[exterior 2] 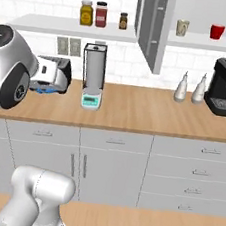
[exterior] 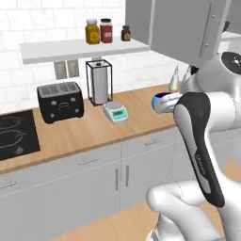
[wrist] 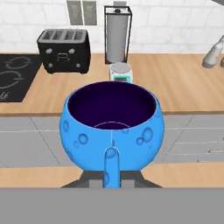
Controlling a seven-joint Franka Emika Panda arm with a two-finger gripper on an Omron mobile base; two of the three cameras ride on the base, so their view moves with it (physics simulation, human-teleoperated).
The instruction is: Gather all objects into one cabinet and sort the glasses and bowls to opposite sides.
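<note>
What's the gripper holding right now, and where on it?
The blue bowl, pinched at its handle.

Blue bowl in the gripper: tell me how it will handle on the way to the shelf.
The blue bowl looks glossy, so it may slip. It seems rigid. Pinched at the handle, it could probably tilt.
</note>
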